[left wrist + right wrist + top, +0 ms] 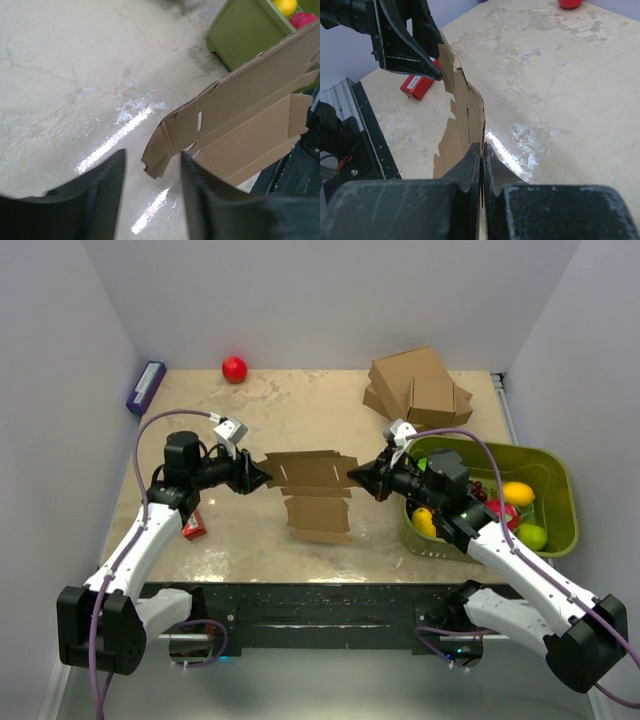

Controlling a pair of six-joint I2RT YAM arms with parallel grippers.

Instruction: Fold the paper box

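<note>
The paper box (315, 485) is a flat brown die-cut sheet hanging above the table between both arms, with a lower panel drooping toward the front. My right gripper (352, 476) is shut on its right edge; the wrist view shows the sheet (465, 110) pinched edge-on in the right gripper (482, 147). At the sheet's left end, the left gripper (262, 474) has its jaws apart. In its own view the notched end flap (160, 157) pokes into the gap of the left gripper (152, 155), and both fingers are blurred.
A green bin (560, 530) of fruit stands at the right, behind the right arm. A stack of ready-made cardboard boxes (420, 388) lies at the back right and a red ball (234, 369) at the back. A small red packet (194, 527) lies under the left arm.
</note>
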